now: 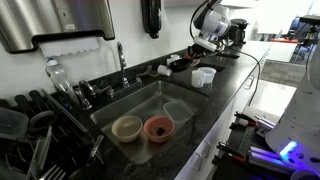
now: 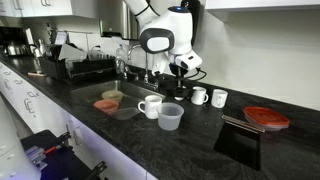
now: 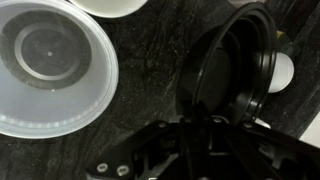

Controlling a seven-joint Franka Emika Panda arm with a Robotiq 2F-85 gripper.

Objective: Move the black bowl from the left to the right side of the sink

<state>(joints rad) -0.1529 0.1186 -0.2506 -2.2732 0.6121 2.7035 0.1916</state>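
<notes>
One black bowl (image 3: 235, 60) is seen in the wrist view, tilted steeply on edge with its hollow turned toward the right of the picture; its lower rim is lost among the dark jaws at the bottom edge. The jaws appear to be clamped on that rim, though the contact itself is hidden in shadow. A clear tub (image 3: 45, 65) is shown upright just beside the bowl on the speckled desk (image 3: 140, 95); a white cup (image 3: 285, 70) is partly hidden behind the bowl.

In both exterior views the arm (image 2: 160, 40) is bent down over the desk beside the sink (image 1: 135, 100), at the end away from the rack (image 1: 40, 130); the black bowl is thus held above the desk on that side, near the back wall, though it is too small and dark there to be made out clearly. Two bowls are seen inside the sink, side by side: a beige bowl (image 1: 127, 127) and a red bowl (image 1: 158, 128). The tap (image 1: 122, 58) is set behind the sink. In an exterior view a white mug (image 2: 150, 105) is seen on the desk touching or just beside the tub, nearer the front edge than the arm, and two more white mugs are set farther back near the wall.
</notes>
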